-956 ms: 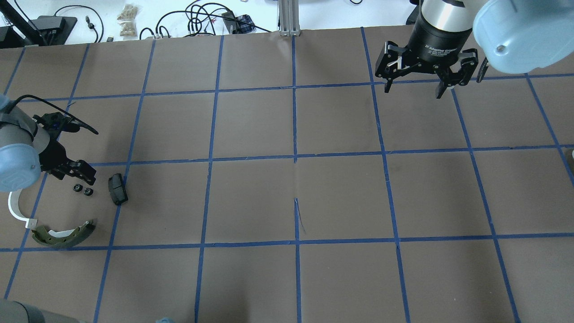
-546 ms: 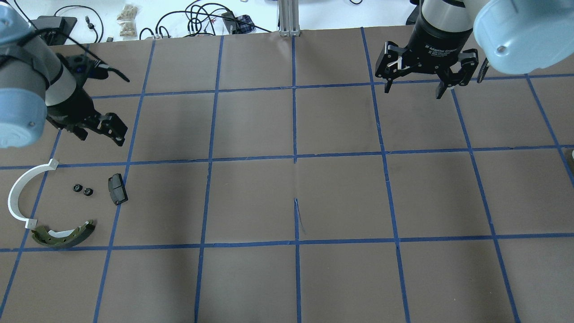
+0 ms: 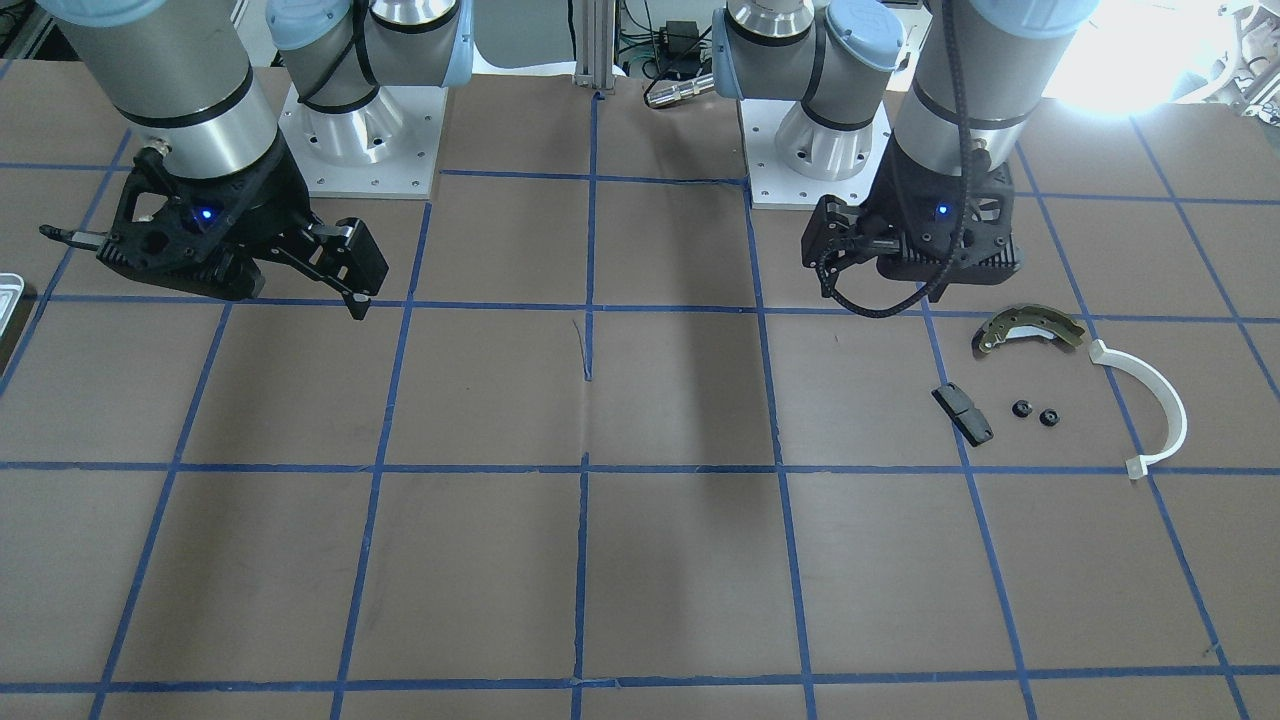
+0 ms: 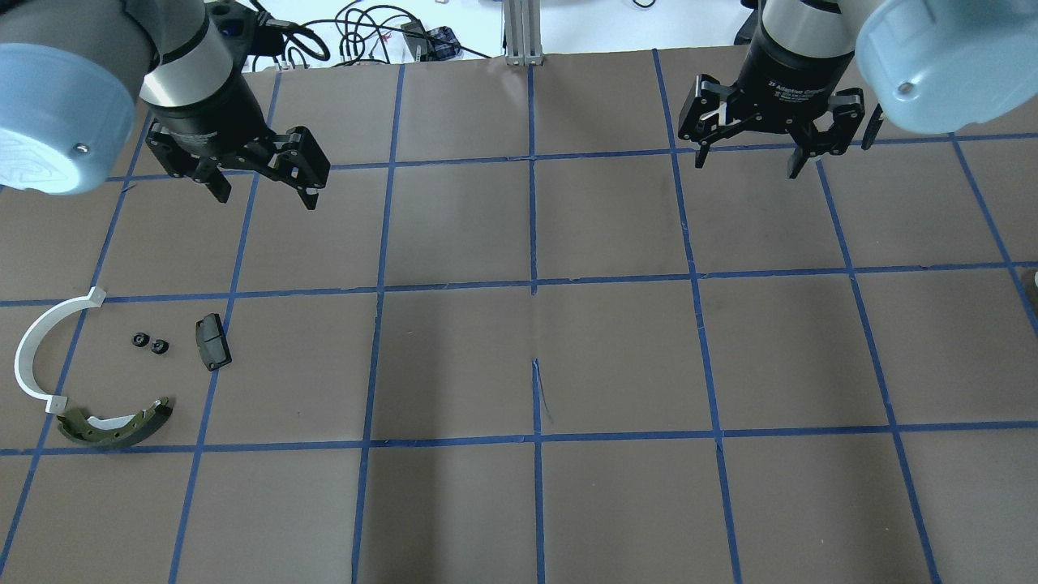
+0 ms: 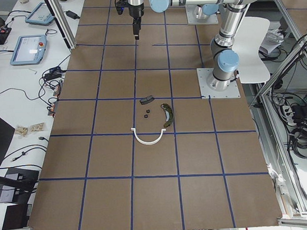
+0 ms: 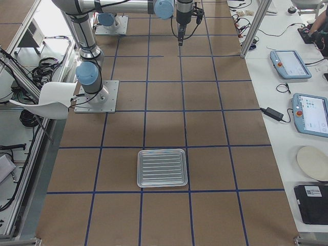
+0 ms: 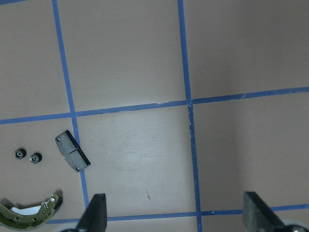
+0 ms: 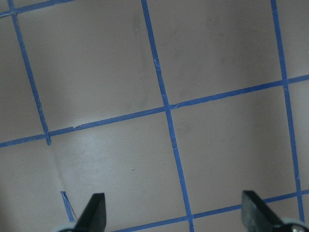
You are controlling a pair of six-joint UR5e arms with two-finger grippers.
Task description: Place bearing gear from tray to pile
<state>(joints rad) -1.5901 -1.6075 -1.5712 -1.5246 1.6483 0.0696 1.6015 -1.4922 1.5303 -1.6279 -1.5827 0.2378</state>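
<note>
Two small black bearing gears (image 4: 139, 340) (image 4: 160, 346) lie side by side on the table in the pile, between the white half-ring (image 4: 36, 349) and the black block (image 4: 212, 341). The brake shoe (image 4: 113, 426) lies just in front of them. The left wrist view shows the gears (image 7: 20, 153), block (image 7: 72, 151) and shoe (image 7: 29, 215) at lower left. My left gripper (image 4: 263, 174) is open and empty, raised well beyond the pile. My right gripper (image 4: 750, 158) is open and empty over the far right. The tray (image 6: 162, 167) looks empty in the exterior right view.
The table is brown paper with a blue tape grid. The tray's corner (image 3: 8, 290) shows at the front view's left edge. Cables and boxes (image 4: 365, 36) lie past the far edge. The two arm bases (image 3: 360, 130) stand on the robot's side.
My left gripper has risen from just over the two gears and moved away toward the far side and to the right. The gears stay on the table. The right arm has not moved.
</note>
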